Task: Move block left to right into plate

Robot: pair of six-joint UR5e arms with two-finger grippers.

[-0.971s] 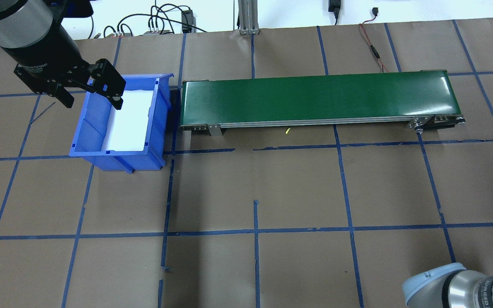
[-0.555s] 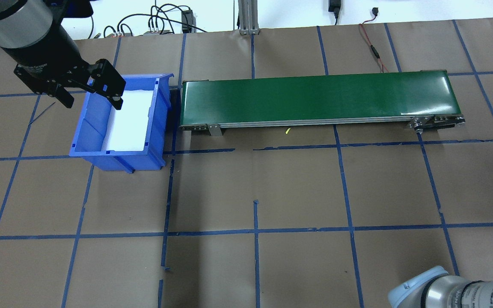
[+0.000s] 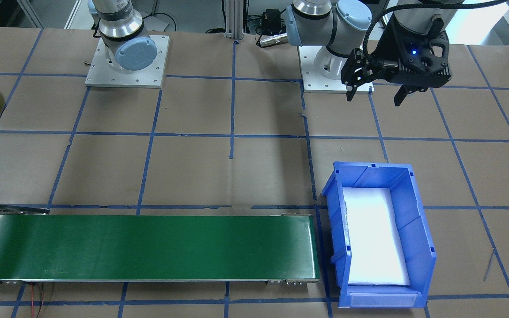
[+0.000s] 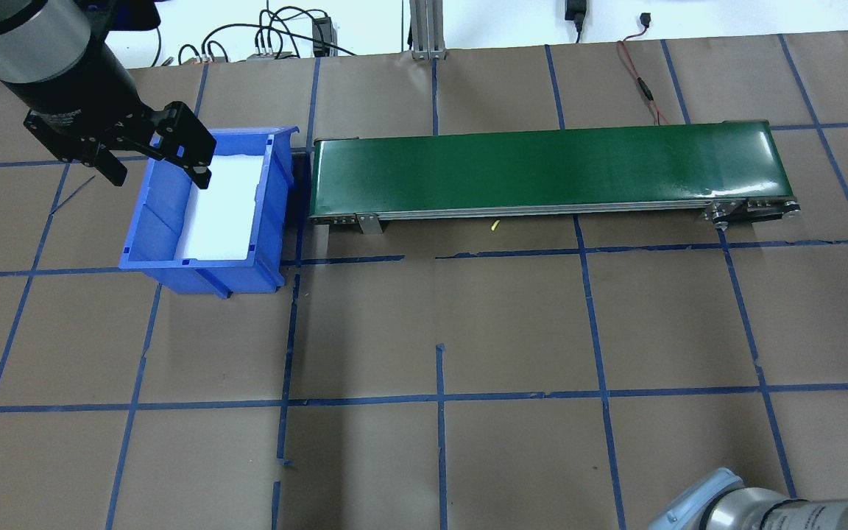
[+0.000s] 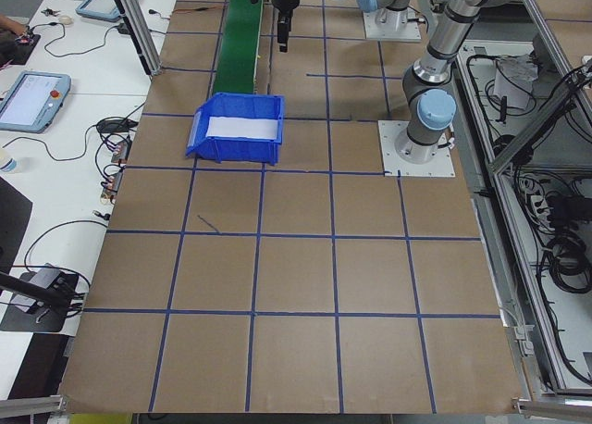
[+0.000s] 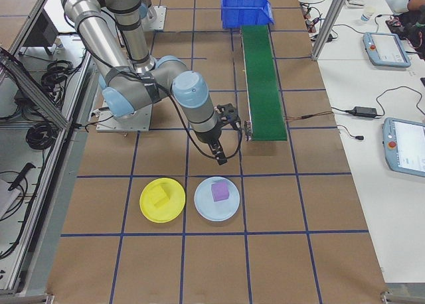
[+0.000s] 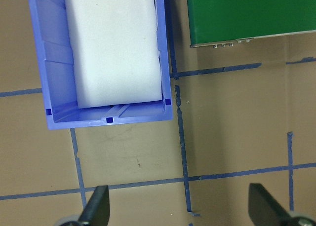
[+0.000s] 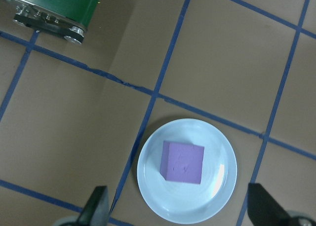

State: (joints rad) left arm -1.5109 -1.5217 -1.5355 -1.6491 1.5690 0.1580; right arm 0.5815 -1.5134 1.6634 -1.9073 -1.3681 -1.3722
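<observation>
**Q:** How many of each item appear, taken from the robot outward?

**A:** Two arms, each with one gripper. Two plates lie side by side but apart: one yellow plate (image 6: 162, 200) carrying one yellow foam cube (image 6: 158, 196), and one pale blue plate (image 8: 187, 170) carrying one purple foam cube (image 8: 182, 162). Farther out lies one green conveyor belt (image 4: 548, 168), and at its far end one blue plastic bin (image 4: 207, 211) lined with one white foam sheet (image 7: 114, 44).

**Q:** How do the jaws stand, and what lies relative to them?

**A:** The right gripper (image 8: 177, 206) has its fingers spread wide with nothing between them. The purple foam cube sits just ahead of the gap, roughly centred between the two fingers; the conveyor's roller end lies well beyond, off toward the view's left finger. The left gripper (image 7: 180, 211) is likewise spread and empty. The bin's near wall lies ahead of its view-left finger, and the belt's corner ahead of the other.

**Q:** Where is the task's block, and how is it oriented?

**A:** The yellow foam cube rests on the yellow plate, slightly off centre. Being a cube, it shows no long axis; its edges sit skewed to the tape grid. The plate lies flat, rim up.
</observation>
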